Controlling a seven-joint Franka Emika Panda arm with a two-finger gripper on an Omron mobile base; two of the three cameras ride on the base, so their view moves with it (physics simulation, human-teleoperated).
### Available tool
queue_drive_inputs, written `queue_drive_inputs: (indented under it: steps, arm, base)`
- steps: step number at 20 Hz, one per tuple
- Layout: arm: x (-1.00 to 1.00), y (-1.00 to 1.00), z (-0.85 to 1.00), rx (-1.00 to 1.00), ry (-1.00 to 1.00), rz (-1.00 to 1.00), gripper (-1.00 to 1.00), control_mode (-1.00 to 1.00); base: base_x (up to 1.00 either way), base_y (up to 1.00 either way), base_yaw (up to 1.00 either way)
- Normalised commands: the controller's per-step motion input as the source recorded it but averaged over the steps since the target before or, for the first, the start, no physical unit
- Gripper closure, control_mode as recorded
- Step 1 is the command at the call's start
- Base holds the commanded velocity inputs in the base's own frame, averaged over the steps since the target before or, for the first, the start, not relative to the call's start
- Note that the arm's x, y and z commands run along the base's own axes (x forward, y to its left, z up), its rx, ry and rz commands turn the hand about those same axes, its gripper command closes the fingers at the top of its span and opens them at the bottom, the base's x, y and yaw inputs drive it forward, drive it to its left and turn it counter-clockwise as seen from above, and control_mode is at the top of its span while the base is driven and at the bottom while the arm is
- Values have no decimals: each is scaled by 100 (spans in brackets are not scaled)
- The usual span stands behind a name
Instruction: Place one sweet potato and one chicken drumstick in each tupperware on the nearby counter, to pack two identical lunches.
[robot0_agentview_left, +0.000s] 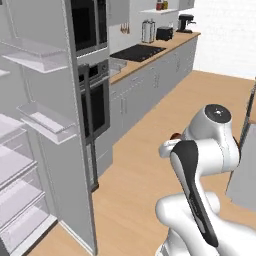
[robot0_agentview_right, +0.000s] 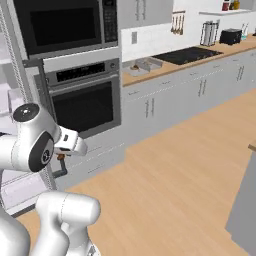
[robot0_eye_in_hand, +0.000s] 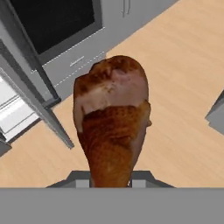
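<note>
We recorded the arm mid-transfer, carried well above the wooden floor (robot0_agentview_right: 190, 170) in front of the open refrigerator (robot0_agentview_left: 45, 125) and the wall oven (robot0_agentview_right: 85, 102). In the hand view, the chicken drumstick (robot0_eye_in_hand: 111, 118) stood between the fingertips of the gripper (robot0_eye_in_hand: 111, 181), which was closed on its narrow end; the bulbous end projected away from the hand, over bare floor. A small reddish-brown patch beside the wrist in the left base view (robot0_agentview_left: 175, 135) and another below the hand in the right base view (robot0_agentview_right: 61, 156) were, we judged, the same piece.

The counter (robot0_agentview_right: 165, 67) lay well apart from the hand, along the far wall beside the black cooktop (robot0_agentview_right: 187, 54). On it, near the oven column, we noted a pale shallow tray, which we took to be a tupperware (robot0_agentview_right: 147, 64); a smaller object lay inside it, too small to identify. We could not tell whether any sweet potato was already packed.

We judged the principal hazards as follows. The grasp held only the thin end, so the heavier end could swing or slip out during travel, dropping the piece onto the floor. The open refrigerator door (robot0_eye_in_hand: 39, 105) stood near the hand, so a wide swing could strike it. A poorly centred release could leave the drumstick on the tray's flared rim rather than inside.
</note>
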Motion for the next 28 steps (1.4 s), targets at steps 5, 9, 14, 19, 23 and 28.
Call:
queue_drive_inputs:
  steps: [5,9,14,19,23,28]
  arm:
    - [0,0,0,0,0,0,100,100]
    - [0,0,0,0,0,0,100,100]
    - [0,0,0,0,0,0,100,100]
    - [0,0,0,0,0,0,100,100]
    - [0,0,0,0,0,0,100,100]
    - [0,0,0,0,0,0,100,100]
  base:
    - [98,-6,-36]
    - [100,11,-6]
    - [100,6,1]
    - [100,-14,-1]
    - [100,-9,-7]
    - [100,0,0]
